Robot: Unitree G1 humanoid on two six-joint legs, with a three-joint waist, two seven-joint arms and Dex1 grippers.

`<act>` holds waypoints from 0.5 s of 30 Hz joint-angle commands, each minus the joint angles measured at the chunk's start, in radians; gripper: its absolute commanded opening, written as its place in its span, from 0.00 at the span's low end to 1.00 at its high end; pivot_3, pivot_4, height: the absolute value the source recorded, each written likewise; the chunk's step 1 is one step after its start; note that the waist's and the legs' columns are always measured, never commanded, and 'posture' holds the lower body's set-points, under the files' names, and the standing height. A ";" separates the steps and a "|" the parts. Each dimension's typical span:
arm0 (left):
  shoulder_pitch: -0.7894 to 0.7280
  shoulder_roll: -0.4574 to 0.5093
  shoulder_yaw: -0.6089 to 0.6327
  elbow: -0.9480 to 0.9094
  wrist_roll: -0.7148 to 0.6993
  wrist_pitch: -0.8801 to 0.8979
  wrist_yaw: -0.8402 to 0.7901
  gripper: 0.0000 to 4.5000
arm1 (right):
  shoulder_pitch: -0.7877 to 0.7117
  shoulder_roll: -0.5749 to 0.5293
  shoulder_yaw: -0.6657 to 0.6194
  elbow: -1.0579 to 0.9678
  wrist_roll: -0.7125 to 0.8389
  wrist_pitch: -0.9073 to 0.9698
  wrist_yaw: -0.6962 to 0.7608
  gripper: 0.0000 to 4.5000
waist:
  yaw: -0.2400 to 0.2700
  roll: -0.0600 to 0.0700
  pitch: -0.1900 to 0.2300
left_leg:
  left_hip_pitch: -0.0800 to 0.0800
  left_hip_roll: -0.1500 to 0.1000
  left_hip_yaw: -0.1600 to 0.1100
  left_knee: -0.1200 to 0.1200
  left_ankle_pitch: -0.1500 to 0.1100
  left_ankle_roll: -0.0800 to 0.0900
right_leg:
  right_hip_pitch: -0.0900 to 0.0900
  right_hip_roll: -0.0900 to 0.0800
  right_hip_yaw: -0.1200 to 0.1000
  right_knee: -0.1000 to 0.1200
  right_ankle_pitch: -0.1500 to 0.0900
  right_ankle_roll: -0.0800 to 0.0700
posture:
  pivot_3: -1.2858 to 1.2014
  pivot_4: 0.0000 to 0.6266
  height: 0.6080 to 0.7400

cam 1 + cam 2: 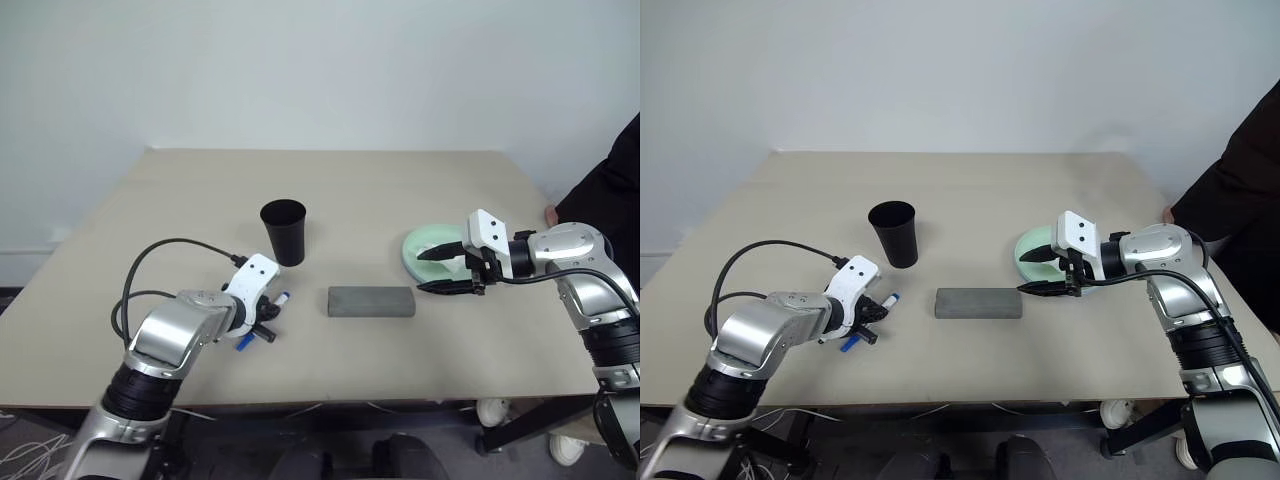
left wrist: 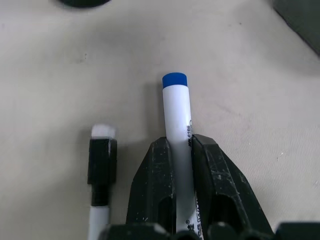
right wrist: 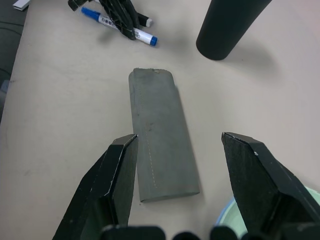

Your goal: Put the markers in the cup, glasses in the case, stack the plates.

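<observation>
My left gripper (image 2: 180, 142) is shut on the white barrel of the blue-ended marker (image 2: 176, 115), low over the table near its front left. The black-capped marker (image 2: 101, 165) lies on the table right beside it, untouched. The black cup (image 1: 284, 232) stands upright just beyond them. The grey case (image 1: 371, 301) lies shut at the table's middle. My right gripper (image 1: 420, 271) hangs open and empty between the case and the mint green plate (image 1: 425, 243), which has a light blue rim (image 3: 226, 212) showing at its edge. The glasses are out of view.
A person in a dark sleeve (image 1: 612, 185) stands at the table's right edge, with a hand (image 1: 550, 213) near the corner. A black cable (image 1: 170, 245) loops off my left wrist. Bare tabletop (image 1: 330, 185) stretches behind the cup.
</observation>
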 commanded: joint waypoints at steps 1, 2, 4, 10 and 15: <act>-0.086 0.033 0.022 -0.073 0.022 -0.261 -0.096 0.03 | -0.029 0.002 -0.019 -0.012 0.005 -0.015 -0.006 0.64 | 0.002 0.000 0.000 | -0.001 0.000 0.000 0.000 0.000 0.000 | -0.001 0.000 0.000 0.000 0.000 0.000 | 0.52 0.00 0.76; -0.095 0.035 0.031 -0.072 0.017 -0.307 -0.119 0.03 | -0.031 0.003 -0.018 -0.010 0.004 -0.016 -0.006 0.64 | 0.005 0.000 0.000 | -0.002 0.000 0.000 0.000 0.000 0.000 | -0.001 -0.001 -0.001 0.000 0.000 0.000 | 0.52 0.00 0.76; -0.111 0.018 0.074 -0.061 -0.020 -0.396 -0.175 0.03 | -0.034 0.008 -0.017 -0.007 0.002 -0.017 -0.006 0.64 | 0.005 0.000 0.000 | -0.002 0.000 0.000 0.000 0.002 -0.003 | -0.001 -0.002 -0.001 -0.001 0.000 -0.001 | 0.52 0.00 0.76; -0.155 -0.106 0.195 0.034 -0.103 -0.548 -0.208 0.03 | -0.037 0.017 -0.016 -0.004 0.000 -0.020 -0.009 0.64 | 0.001 0.000 0.000 | -0.003 0.000 0.000 0.000 0.004 0.001 | -0.001 -0.001 -0.001 -0.003 0.000 0.000 | 0.52 0.00 0.76; -0.225 -0.188 0.240 0.153 -0.102 -0.593 -0.153 0.03 | -0.039 0.019 -0.018 -0.002 0.001 -0.020 -0.013 0.64 | 0.002 0.000 0.000 | -0.002 0.000 0.000 -0.001 0.002 0.004 | -0.001 0.000 -0.001 -0.002 0.001 -0.001 | 0.52 0.00 0.76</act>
